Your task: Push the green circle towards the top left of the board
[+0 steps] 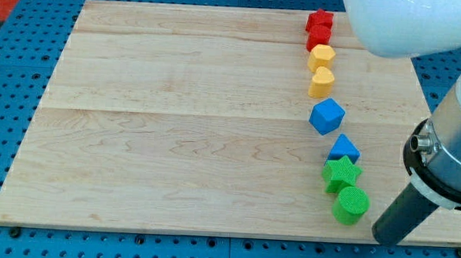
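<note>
The green circle (351, 205) sits near the view's bottom right of the wooden board (175, 126). It touches a green star (341, 173) just above it. My tip (384, 236) is the lower end of the dark rod, just to the right of and slightly below the green circle, with a small gap between them.
A column of blocks runs up the board's right side: a blue triangle (344, 148), a blue cube (327, 116), a yellow heart (321, 83), a yellow hexagon (321, 56) and two red blocks (319, 29). The arm's white body (410, 24) fills the view's top right.
</note>
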You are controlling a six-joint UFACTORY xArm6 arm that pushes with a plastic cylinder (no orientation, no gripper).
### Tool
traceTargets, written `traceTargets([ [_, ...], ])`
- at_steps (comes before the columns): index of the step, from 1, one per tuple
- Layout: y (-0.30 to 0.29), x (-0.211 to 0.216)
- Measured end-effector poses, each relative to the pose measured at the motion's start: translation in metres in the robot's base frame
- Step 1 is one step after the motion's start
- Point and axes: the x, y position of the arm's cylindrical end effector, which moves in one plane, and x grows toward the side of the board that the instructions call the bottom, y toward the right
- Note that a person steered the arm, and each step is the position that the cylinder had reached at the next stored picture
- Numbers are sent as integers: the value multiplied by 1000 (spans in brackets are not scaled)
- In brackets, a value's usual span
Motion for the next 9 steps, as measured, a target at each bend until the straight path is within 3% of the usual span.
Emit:
traceTargets([
  [9,17,-15],
])
